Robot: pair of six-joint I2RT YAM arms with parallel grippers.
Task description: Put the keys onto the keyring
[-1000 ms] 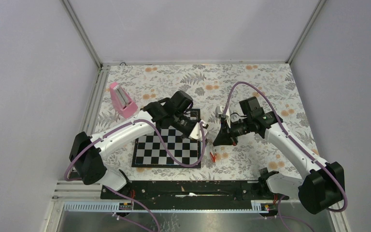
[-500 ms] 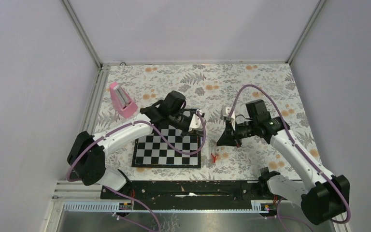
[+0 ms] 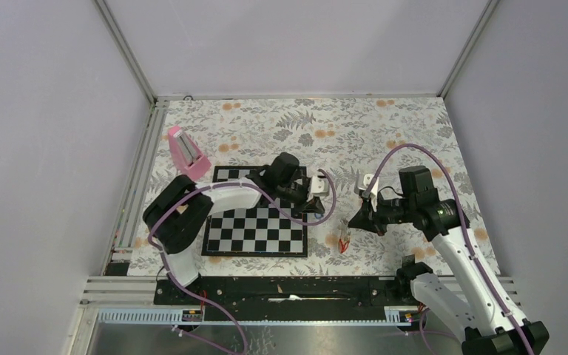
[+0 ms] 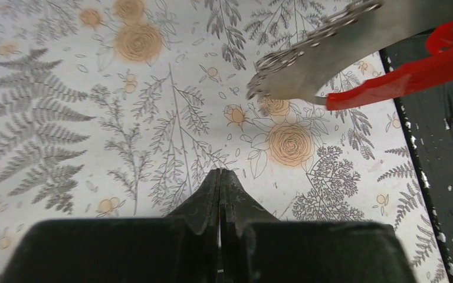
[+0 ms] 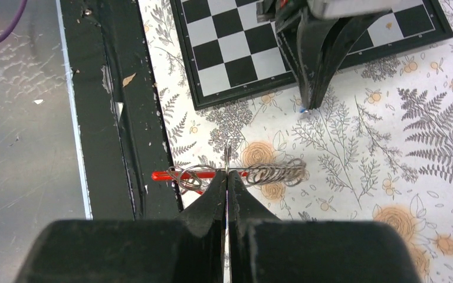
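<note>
Top external view is showing a pink wedge block (image 3: 187, 153) standing at the left on the floral table (image 3: 414, 126), just behind a chessboard (image 3: 255, 231). The left arm (image 3: 214, 198) is reaching across that board, and the left gripper (image 4: 220, 177) is hovering past its right edge with both fingers pressed together, gripping something small. A tiny blue speck (image 5: 299, 111) is showing at its tips, too small to identify. Right of it, the right gripper (image 5: 227, 180) is pinching the keyring (image 4: 330, 56) by its thin ring, clenched tight, so wire loops and a red strap (image 4: 413, 68) are hanging beneath the fingers, over the tablecloth near the black front rail (image 5: 124, 118).
</note>
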